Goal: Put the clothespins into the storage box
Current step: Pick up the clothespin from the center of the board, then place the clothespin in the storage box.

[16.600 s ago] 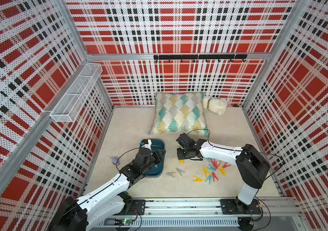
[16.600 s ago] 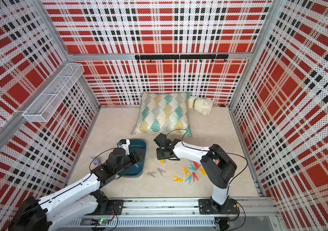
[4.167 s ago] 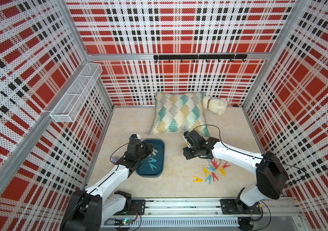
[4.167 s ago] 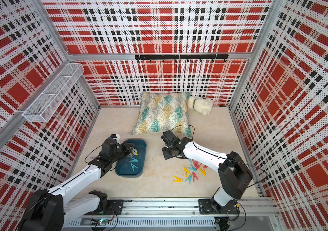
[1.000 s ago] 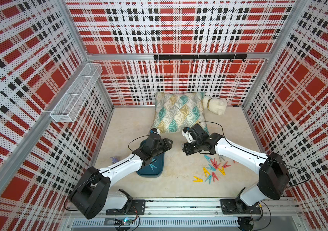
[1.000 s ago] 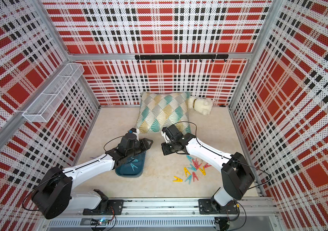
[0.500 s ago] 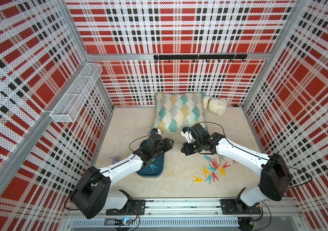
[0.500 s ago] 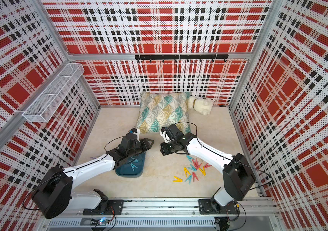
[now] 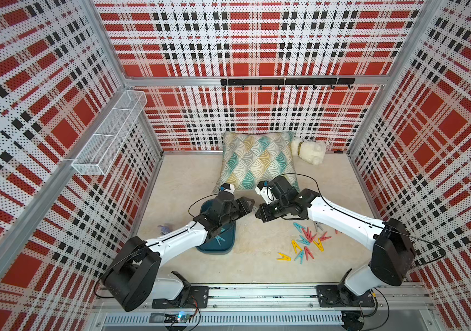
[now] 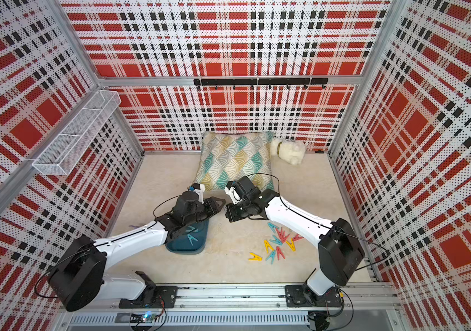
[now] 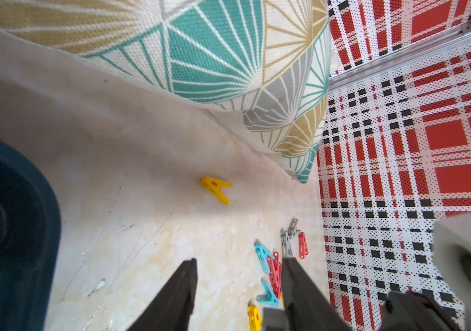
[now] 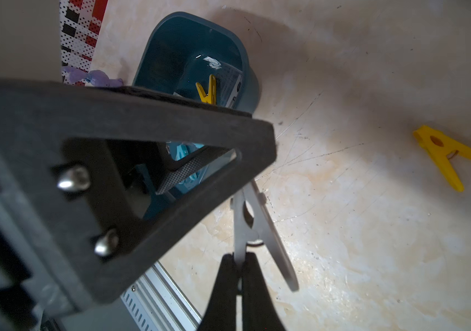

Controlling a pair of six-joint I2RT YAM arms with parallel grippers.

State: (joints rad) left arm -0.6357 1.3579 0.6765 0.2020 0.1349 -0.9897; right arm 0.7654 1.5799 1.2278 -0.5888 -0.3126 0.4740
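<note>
Gripped a grey clothespin (image 12: 253, 217) in the closed right claw (image 12: 240, 262), with its long axis toward the empty, half-spread left claw (image 11: 239, 260), nearer to the storage box (image 12: 171, 37).

Two robot arms are counted: one left arm (image 9: 177, 239) and one right arm (image 9: 340, 220). One storage box (image 9: 212, 251) is seen, along with one patterned cushion (image 9: 257, 160), one cream plush toy (image 9: 310, 152), one white wire basket (image 9: 108, 137) (divided into three compartments), one black hook rail (image 9: 286, 82) and one small purple item (image 9: 165, 229).

Of the clothespins (image 9: 309, 233), about a dozen are tallied in the loose cluster (image 10: 276, 242) on the floor. Yellow, teal, red and grey are mixed there, and overlap prevents an exact figure. One lone yellow clothespin (image 11: 215, 189) is counted apart, and one grey clothespin (image 12: 253, 223) is pinched in the right gripper (image 12: 238, 259). At least three are counted inside the storage box — two teal pins (image 10: 191, 239) and one yellow pin (image 12: 207, 91).
</note>
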